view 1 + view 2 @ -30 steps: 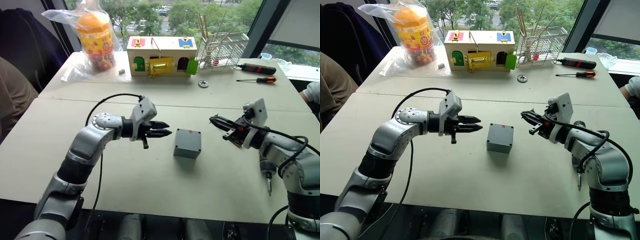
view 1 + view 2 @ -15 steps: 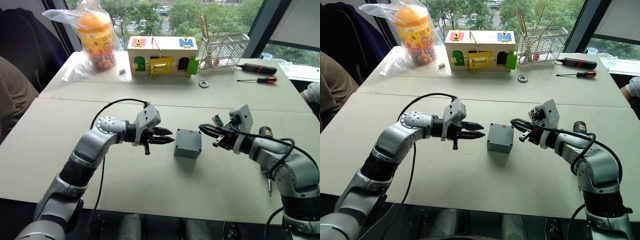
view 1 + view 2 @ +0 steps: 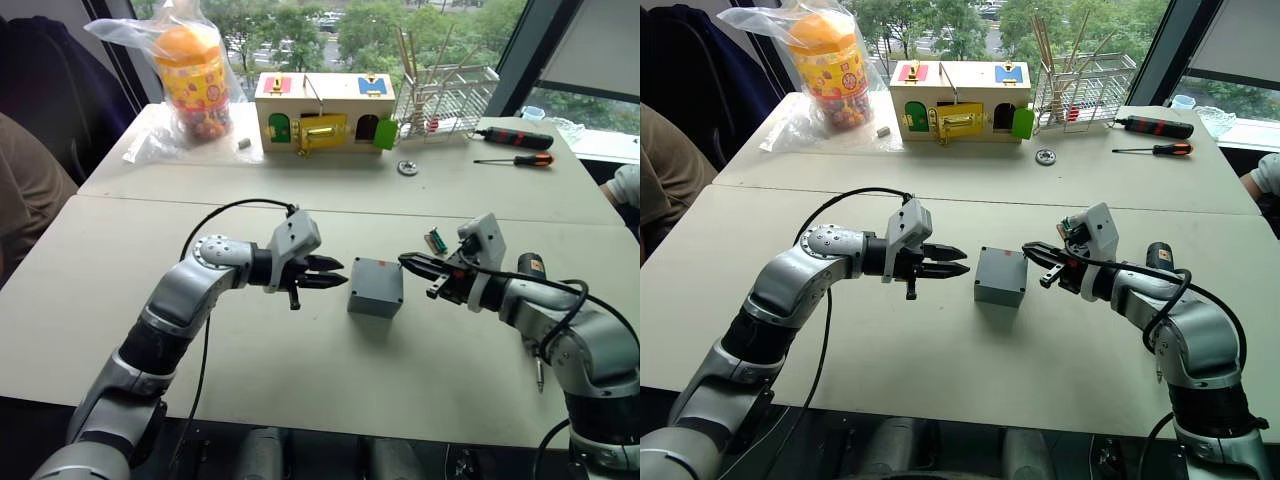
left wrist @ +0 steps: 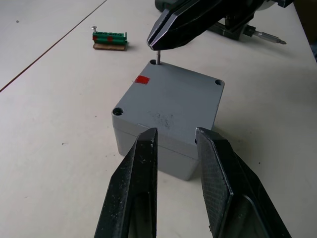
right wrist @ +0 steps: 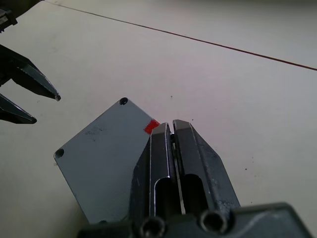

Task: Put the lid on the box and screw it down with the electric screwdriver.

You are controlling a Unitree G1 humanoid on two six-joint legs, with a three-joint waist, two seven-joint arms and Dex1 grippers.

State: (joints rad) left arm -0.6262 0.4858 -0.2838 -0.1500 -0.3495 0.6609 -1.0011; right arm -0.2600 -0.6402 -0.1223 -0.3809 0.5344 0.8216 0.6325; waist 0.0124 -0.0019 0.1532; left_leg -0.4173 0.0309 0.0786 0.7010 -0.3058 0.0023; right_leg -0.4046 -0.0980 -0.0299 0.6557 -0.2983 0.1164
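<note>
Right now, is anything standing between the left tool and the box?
Nothing visible does. The left tool is open and faces the near side of the box, with bare table between them. The right tool, shut on a small screw, is over the far corner hole, off that path.

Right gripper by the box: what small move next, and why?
Probably ease the right gripper down a touch: the screw pinched in its tips hangs just above the corner hole by the red mark on the lid, not yet in it.
</note>
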